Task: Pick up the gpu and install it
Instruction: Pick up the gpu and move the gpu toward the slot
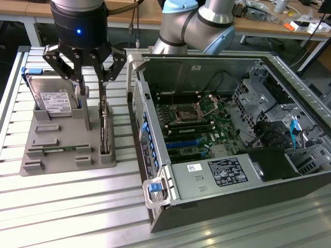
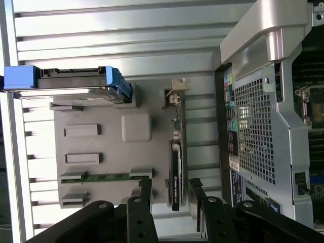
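The gpu stands on edge in a slot on the right side of the grey holder. It is a thin dark card with a silvery bracket at its far end. My gripper hangs open just above it, a little toward the bracket end. In the wrist view the gpu runs between the two dark fingertips of the gripper, one on each side of the card. Nothing is held.
The holder also carries a silver hard drive with blue rails and a long green memory stick. On the exterior view's right, the open computer case stands close, its motherboard exposed. The table is ribbed metal.
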You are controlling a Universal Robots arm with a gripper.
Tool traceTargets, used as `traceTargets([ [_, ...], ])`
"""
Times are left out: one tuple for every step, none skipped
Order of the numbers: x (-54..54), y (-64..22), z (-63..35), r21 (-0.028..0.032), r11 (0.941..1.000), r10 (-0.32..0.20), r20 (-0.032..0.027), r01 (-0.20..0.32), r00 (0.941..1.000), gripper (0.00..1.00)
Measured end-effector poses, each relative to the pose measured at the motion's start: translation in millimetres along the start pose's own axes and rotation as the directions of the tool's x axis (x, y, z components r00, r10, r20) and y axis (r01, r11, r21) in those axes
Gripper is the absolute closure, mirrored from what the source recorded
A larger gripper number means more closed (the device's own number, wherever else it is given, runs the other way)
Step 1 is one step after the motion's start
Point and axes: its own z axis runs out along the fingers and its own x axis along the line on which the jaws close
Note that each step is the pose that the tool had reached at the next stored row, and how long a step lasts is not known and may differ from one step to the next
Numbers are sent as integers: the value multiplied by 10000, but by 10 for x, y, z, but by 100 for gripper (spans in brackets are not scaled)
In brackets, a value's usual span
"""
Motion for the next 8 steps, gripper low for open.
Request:
traceTargets([
  [5,-1,21,-1,10000,0,1,0,10000,58],
  [6,-2,38,-1,10000,0,1,0,10000,58],
  [7,-3,63,-1,10000,0,1,0,10000,58],
  [8,-5,81,-1,10000,1,1,-1,10000,58],
  [8,-6,96,0,10000,1,0,-1,10000,58],
  [8,-6,109,0,10000,1,0,-1,10000,58],
  [9,-7,123,-1,10000,0,1,0,10000,58],
  [9,-7,131,-1,10000,0,1,0,10000,58],
])
